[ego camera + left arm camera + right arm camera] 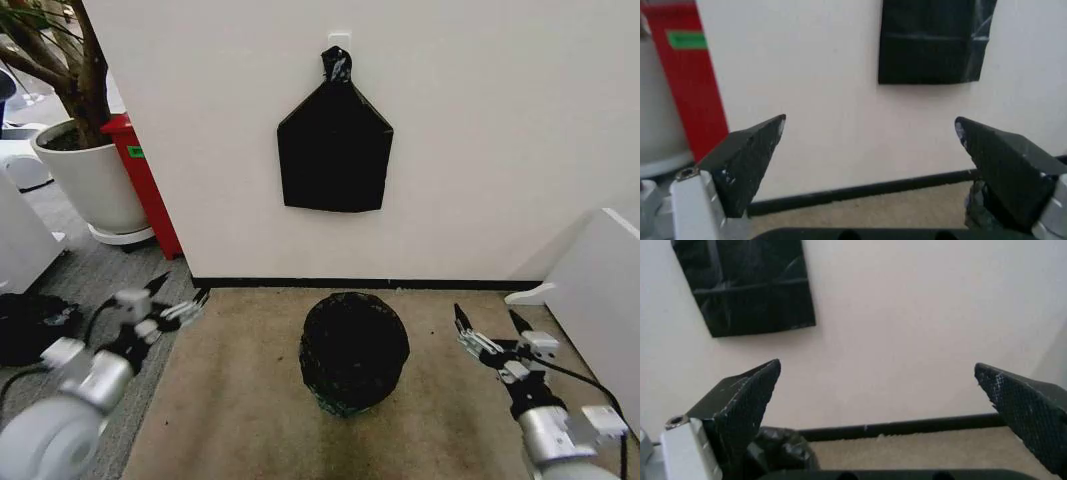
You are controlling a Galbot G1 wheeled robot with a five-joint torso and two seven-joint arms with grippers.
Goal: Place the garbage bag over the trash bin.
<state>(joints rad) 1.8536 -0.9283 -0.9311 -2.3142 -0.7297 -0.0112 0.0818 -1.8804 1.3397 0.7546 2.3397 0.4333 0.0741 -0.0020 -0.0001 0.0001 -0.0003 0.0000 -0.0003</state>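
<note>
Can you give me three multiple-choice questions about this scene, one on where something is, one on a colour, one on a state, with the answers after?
1. Where does the trash bin stand?
A. on the tan carpet, between the two grippers
B. beside the plant pot
C. on a table

2. What colour is the garbage bag over the bin?
A. white
B. red
C. black

3. How do the left gripper and right gripper stand?
A. both shut on the bag
B. both open, holding nothing
C. left shut, right open

Answers:
1 A, the head view shows the bin on the carpet with a gripper at each side.
2 C, glossy black plastic covers the bin's top and sides.
3 B, each wrist view shows the fingers spread wide with only wall between them.
</note>
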